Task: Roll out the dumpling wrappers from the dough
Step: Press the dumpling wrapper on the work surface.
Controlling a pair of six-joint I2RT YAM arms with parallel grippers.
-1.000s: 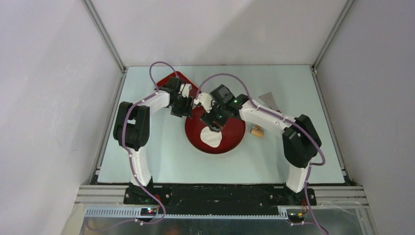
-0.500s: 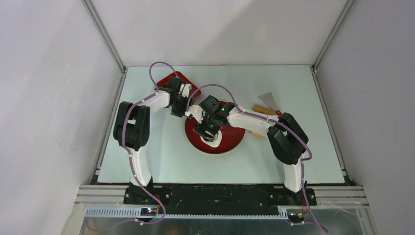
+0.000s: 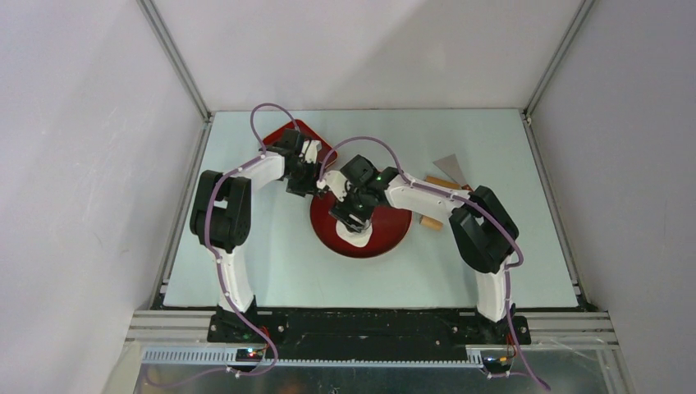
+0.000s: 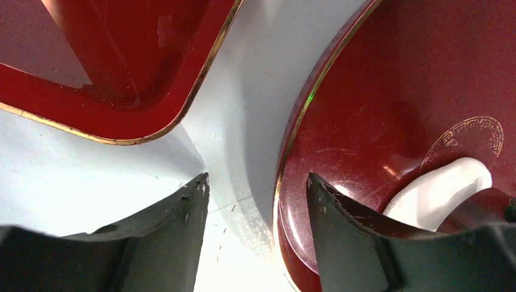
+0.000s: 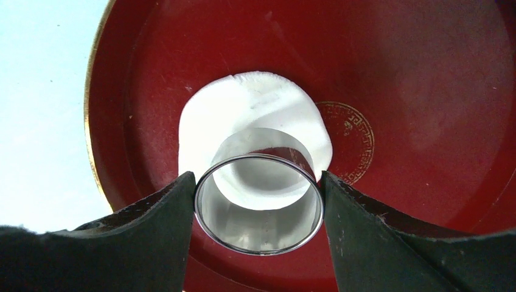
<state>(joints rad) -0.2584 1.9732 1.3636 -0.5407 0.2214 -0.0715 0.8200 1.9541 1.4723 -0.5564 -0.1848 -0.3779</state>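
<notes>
While the right tool (image 5: 257,179) grips a ring cutter (image 5: 260,248) over flattened dough (image 5: 243,103), left tool (image 4: 257,177) open, nothing appears cut yet.

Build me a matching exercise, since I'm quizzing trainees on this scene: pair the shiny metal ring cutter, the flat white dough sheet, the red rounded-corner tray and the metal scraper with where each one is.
Things:
1. shiny metal ring cutter
2. flat white dough sheet
3. red rounded-corner tray
4. metal scraper with wooden handle

Places:
A. lying on the round red plate
B. on the table, far-right of the plate
C. clamped in the right gripper
D. on the table, far-left of the plate

Pairs: 1-C, 2-A, 3-D, 4-B
</notes>
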